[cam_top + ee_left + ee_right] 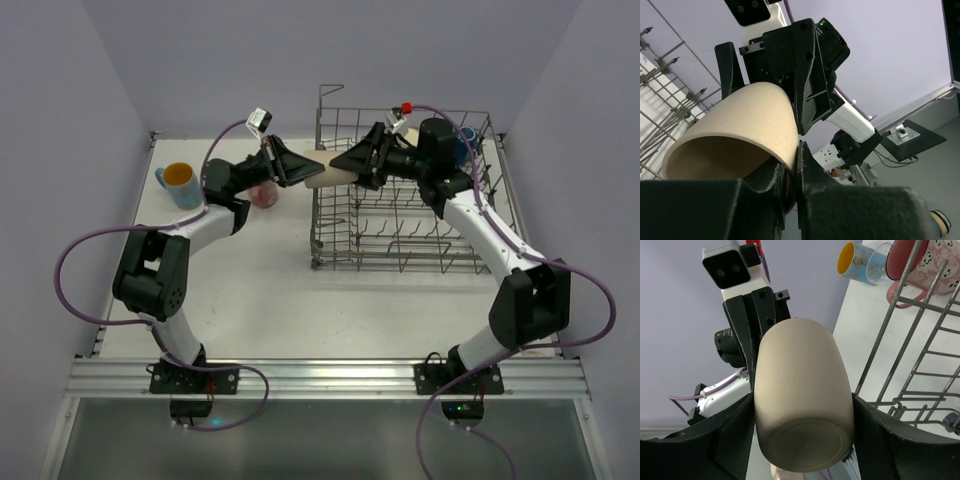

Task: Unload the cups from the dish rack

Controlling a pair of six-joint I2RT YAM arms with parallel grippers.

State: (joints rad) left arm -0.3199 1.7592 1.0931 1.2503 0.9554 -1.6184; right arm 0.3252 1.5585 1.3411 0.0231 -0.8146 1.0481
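While the right jaws are clamping the beige cup (332, 177) by its base, the left jaws are pinching its rim; the cup is hanging between both, the dish rack (318, 210) lying below the right jaws.

Legible text, labels, brands, numbers: none in any view. Printed decoration only, no lettering: butterfly motifs on light blue mug (860, 263); small face-like motifs on pink mug (936, 271)
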